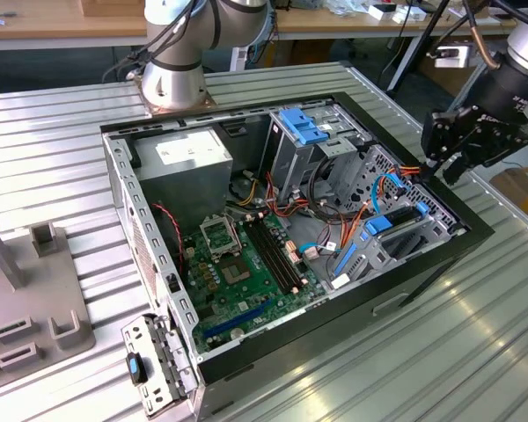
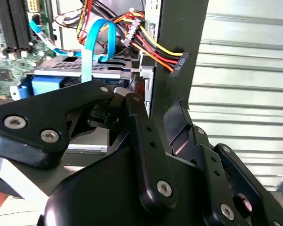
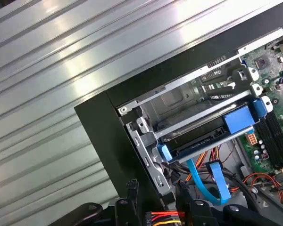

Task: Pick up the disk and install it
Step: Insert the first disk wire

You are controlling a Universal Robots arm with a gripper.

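Black gripper [image 1: 447, 169] is hovering empty, jaws apart, by black case wall [image 1: 475, 233], likely because blue-railed dark grey disk [image 3: 198, 136] is sitting in metal bay [image 3: 179, 101].

Disk [image 3: 193, 140] dark grey, bright blue rails. Motherboard [image 1: 246, 264] green. Computer case [image 1: 440, 255] black rim, bare grey metal inside. Desk [image 1: 440, 352] silver, ribbed. End effector [image 3: 155, 195] black. Power cables [image 2: 155, 49] red, yellow, orange.

The disk [image 3: 198, 136], dark between blue rails, sits in a metal drive cage [image 3: 179, 101] at the corner of a black computer case [image 3: 104, 136] on a ribbed metal worktop [image 3: 52, 70]. A blue cable [image 3: 218, 181] curves just beside it. The hand [image 3: 156, 195] hangs near, its black fingers [image 3: 132, 190] apart on either side of the case's edge.
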